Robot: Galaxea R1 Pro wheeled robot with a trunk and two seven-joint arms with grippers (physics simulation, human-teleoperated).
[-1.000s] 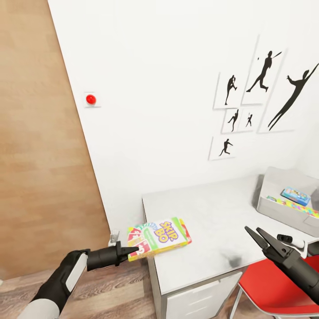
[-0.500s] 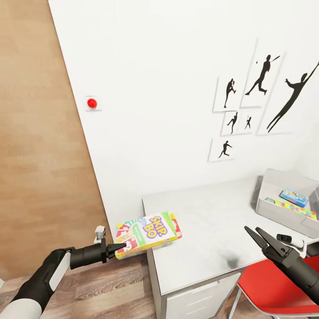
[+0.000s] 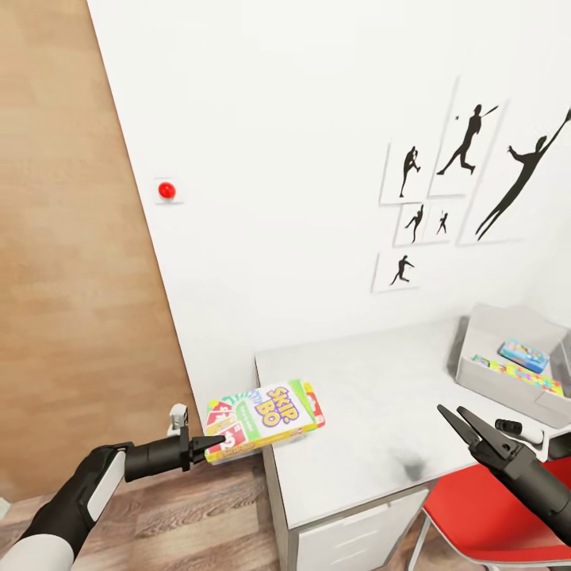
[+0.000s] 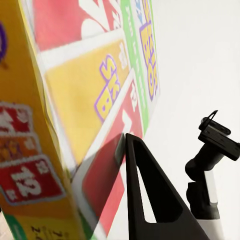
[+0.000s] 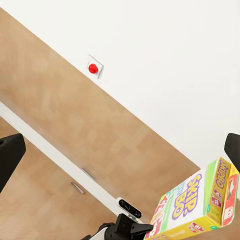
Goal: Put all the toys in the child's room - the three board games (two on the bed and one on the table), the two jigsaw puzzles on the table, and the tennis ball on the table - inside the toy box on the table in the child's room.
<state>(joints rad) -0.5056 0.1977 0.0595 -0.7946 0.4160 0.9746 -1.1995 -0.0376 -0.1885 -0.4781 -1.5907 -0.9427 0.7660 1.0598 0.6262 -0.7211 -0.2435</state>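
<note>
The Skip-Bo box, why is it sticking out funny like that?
The SKIP-BO box is pinched by one end in the left gripper and hangs tilted past the table's corner, over the floor. It is not in the toy box yet.

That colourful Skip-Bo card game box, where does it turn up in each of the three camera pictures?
Head view: the SKIP-BO box is at lower centre-left, held by the left gripper at the table corner.
Left wrist view: the box looms close, a finger against its face.
Right wrist view: the box sits at the lower right corner.
Shared landmark: the red wall button.
</note>
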